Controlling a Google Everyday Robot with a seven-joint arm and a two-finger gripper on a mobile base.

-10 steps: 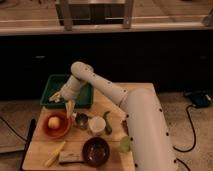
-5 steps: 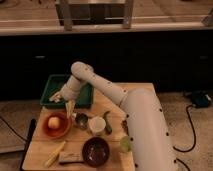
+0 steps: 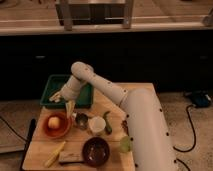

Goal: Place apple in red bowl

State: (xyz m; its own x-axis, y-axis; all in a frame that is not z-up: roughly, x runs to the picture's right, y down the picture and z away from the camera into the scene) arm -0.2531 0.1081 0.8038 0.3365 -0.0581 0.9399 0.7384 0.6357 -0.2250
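Note:
The apple [image 3: 53, 122], small, round and yellow-orange, sits inside the orange-red bowl [image 3: 59, 132] at the left of the wooden table. My gripper [image 3: 68, 106] hangs just above and to the right of the bowl, at the front edge of the green tray [image 3: 54, 85]. The white arm reaches to it from the right.
A wooden table [image 3: 112, 97] holds a dark maroon bowl [image 3: 95, 150], a white cup [image 3: 97, 124], a small metal cup [image 3: 81, 120], a pale-green fruit [image 3: 125, 144], a green pepper [image 3: 108, 122], a banana [image 3: 54, 154] and a dark bar [image 3: 70, 158].

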